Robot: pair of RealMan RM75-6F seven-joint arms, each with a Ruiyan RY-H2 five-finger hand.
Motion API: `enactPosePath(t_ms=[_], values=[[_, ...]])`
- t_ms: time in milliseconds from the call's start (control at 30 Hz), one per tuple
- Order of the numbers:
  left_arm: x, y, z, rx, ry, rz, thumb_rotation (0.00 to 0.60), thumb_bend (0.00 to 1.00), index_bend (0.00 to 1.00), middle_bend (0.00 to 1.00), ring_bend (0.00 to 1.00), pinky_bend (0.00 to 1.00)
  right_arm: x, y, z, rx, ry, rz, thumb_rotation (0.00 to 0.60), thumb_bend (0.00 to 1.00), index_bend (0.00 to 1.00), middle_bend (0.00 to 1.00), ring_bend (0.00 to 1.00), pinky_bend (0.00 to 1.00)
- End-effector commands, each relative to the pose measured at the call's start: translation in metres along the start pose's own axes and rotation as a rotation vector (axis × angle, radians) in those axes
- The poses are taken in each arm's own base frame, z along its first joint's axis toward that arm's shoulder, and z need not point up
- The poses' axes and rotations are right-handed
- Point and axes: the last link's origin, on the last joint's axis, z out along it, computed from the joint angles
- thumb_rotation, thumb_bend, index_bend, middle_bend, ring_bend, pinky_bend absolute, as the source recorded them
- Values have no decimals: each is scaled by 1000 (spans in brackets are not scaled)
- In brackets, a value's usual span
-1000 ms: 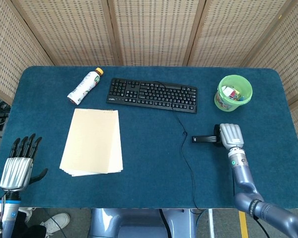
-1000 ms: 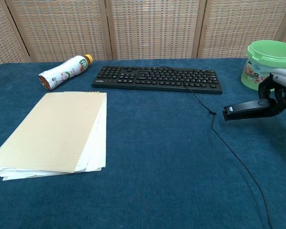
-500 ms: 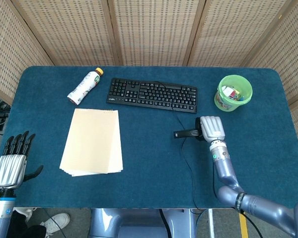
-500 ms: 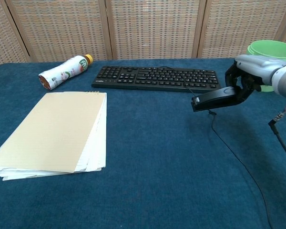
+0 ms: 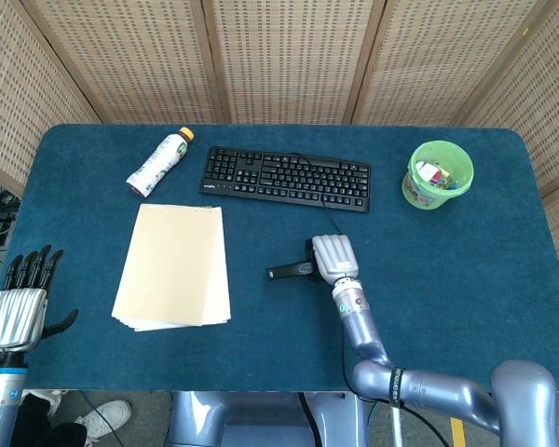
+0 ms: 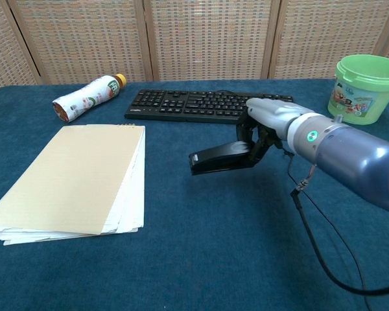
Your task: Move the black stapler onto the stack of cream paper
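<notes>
My right hand [image 5: 331, 258] [image 6: 264, 124] grips the black stapler [image 5: 291, 271] [image 6: 219, 158] by its rear end and carries it above the blue table, its nose pointing left. It hangs right of the stack of cream paper [image 5: 173, 266] [image 6: 71, 179], which lies flat on the left half of the table. A clear gap separates stapler and paper. At the table's front left edge my left hand [image 5: 20, 305] is open, fingers spread, holding nothing; only the head view shows it.
A black keyboard [image 5: 286, 178] [image 6: 212, 107] lies at the back, its cable [image 6: 318, 214] trailing forward under my right arm. A white bottle [image 5: 157, 162] [image 6: 87, 97] lies on its side back left. A green bucket [image 5: 438, 174] [image 6: 365, 88] stands back right.
My right hand has carried the stapler leftward from the table's right side to the middle, past the keyboard cable. The left hand has shifted slightly to the left.
</notes>
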Motion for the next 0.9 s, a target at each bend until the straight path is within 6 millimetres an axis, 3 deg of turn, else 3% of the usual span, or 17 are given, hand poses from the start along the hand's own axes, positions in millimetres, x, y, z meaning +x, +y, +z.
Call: enactPosePath(t_ms=[33,300,400,567,667,733,900], values=[[0,0,0,-1,-1,-2,600,242,0,0,0,0,-8,-13,-2,14,-16,-6,600,503,820,654,667,756],[0,1,-1,-11,-9,-11,600,242,0,0,0,0,-22,-18,-6,15,-47,0,600,464,799,626,634,736],[1,1,-2,-12,-9,-15,600,242,0,0,0,0,-22,-17,-8,23,-54,-11,600,358,703,510,501,594],[2,1,-2,-14,-7,-17,600,242,0,0,0,0,-22,-14,-12,29,-72,-56,600,230,494,237,193,247],[2,2,-3,-15,-10,-19,600,242,0,0,0,0,-22,-9,-14,12,-92,-98,600,197,393,116,55,161],[2,1,-3,-14,-10,-19,600,242,0,0,0,0,-20,-6,-16,-4,-100,-116,600,183,353,75,14,136],[2,2,-3,-16,-9,-16,600,242,0,0,0,0,-14,9,-19,-45,-89,-198,600,168,278,4,0,91]])
